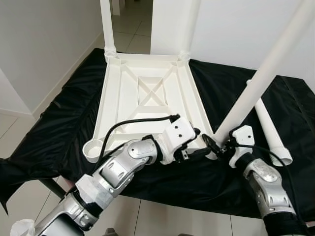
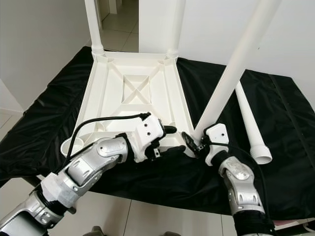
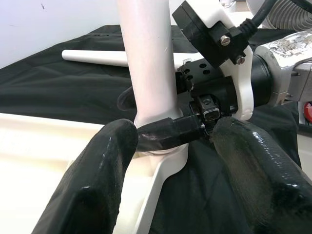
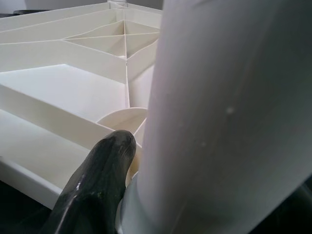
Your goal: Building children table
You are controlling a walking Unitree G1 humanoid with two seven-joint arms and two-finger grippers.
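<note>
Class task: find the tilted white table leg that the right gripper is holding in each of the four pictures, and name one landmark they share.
Left eye: tilted leg, right of centre.
Right eye, right of centre.
Left wrist: upright, upper centre.
Right wrist: close up, right half.
Shared landmark: upturned white tabletop.

Surroundings: cloth, floor, walls, doorway

Black cloth: wrinkled, spread over the raised work surface, hanging over its edges. Tiled floor: pale, glossy square tiles, visible in front of the cloth's near edge, along its left side, and beyond its far edge. White walls: plain, one to the left of the cloth, another behind its far right part. Doorway: open gap between those walls, beyond the cloth's far edge, tiles running through it.
</note>
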